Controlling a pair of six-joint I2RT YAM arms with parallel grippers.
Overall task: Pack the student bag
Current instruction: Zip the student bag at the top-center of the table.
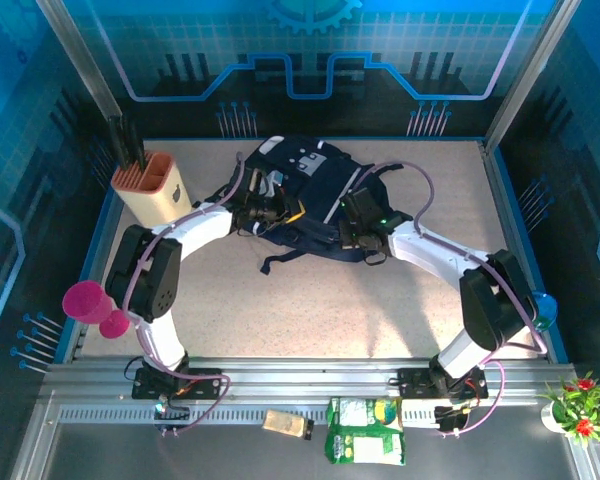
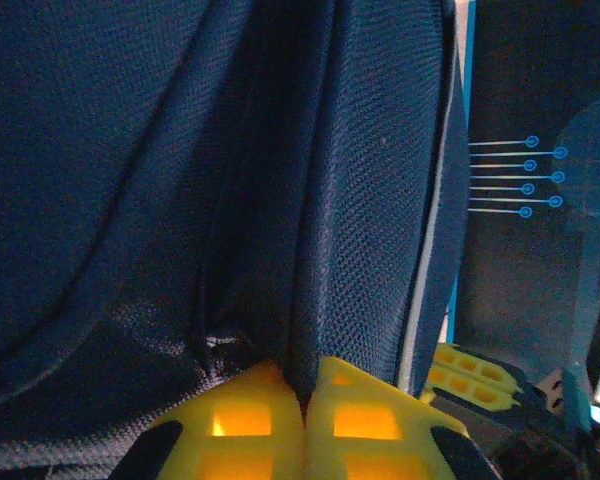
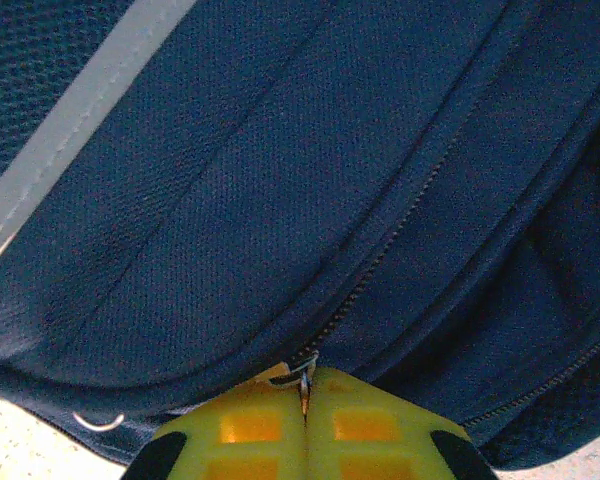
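The student bag [image 1: 305,195] lies flat at the far centre of the worktop [image 1: 310,310], with a black strap [image 1: 280,260] trailing toward the near side. The left fingers [image 2: 265,410] are pressed together on a raised fold of navy fabric at the bag's left side. The right fingers [image 3: 260,420] are pressed together on the small metal zipper pull [image 3: 302,372] at the bag's near right edge. The zipper track [image 3: 400,215] runs up and away from them along a curved seam.

The step in hand appears to be opening a compartment for packing.

- Hold the left pinch firm and slightly lifted, so the cloth is taut.
- Draw the pull along the line of the track, following its curve, never across it.
- Move slowly. If fabric bunches ahead of the slider, stop and restore tension.
- Caution: the pull is thin and may slip from the fingers. The bag may slide if the left hold gives.

A beige pen holder [image 1: 150,190] stands near the bag's left. Green packets [image 1: 365,430] lie between the arm bases.
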